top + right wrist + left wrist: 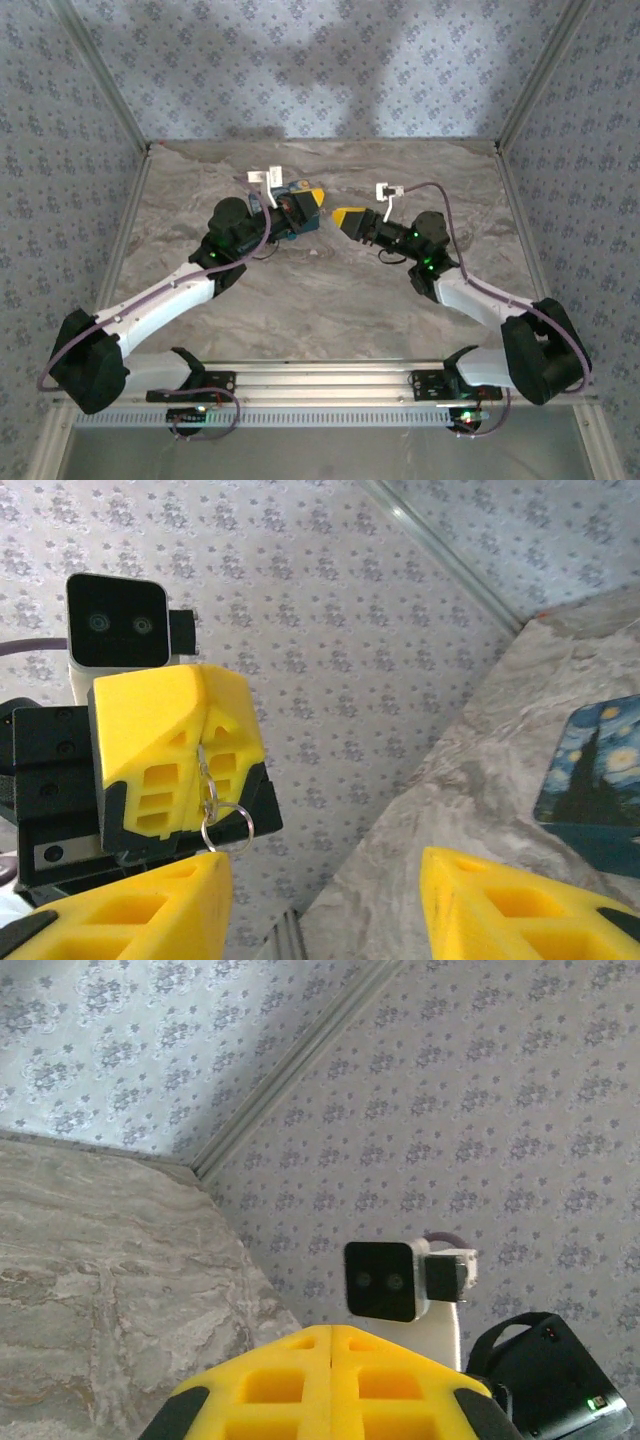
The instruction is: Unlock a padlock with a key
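Note:
My left gripper [313, 197] is held up over the back middle of the table, its yellow fingers pressed together [332, 1332]. The right wrist view shows it face on. A short chain and a silver key ring [225, 825] hang out of the seam between its fingers. The key itself is hidden between the pads. My right gripper [350, 218] faces it from the right at close range. Its fingers are spread wide [322, 880] with nothing between them. The padlock is out of view.
A blue starry-night-print box [598, 770] lies on the marble table [330, 300], just under and behind the left gripper [300, 228]. Wallpapered walls with metal corner posts close in the table on three sides. The right wrist camera [380, 1280] faces the left fingers.

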Robot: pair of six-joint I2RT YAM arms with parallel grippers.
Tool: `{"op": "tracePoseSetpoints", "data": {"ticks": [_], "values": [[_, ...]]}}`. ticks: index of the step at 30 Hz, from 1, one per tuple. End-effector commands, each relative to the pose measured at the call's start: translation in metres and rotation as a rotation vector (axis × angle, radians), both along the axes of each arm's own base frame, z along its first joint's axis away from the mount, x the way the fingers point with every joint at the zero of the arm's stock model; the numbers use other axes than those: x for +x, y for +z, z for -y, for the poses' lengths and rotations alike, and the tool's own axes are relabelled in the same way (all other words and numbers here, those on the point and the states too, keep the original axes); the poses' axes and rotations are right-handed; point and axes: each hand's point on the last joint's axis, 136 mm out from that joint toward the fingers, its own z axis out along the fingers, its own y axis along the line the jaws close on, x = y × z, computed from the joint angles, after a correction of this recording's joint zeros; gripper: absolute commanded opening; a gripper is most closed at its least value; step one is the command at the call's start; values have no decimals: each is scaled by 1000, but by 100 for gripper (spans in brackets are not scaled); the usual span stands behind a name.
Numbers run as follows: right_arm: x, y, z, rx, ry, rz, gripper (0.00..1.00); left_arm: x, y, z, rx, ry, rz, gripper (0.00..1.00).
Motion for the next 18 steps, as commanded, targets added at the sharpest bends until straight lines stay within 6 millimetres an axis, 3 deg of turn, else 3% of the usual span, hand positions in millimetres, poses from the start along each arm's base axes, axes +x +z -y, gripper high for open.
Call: {"op": "tracePoseSetpoints", "data": {"ticks": [1, 7, 18], "values": [[-10, 32, -11, 52, 60, 89, 52, -8, 23, 1, -30, -19, 85, 0], [-12, 37, -18, 57, 73, 98, 50, -6, 21, 1, -28, -16, 78, 0], [-5, 42, -24, 66, 69, 90, 33, -6, 19, 2, -29, -17, 68, 0]]}}
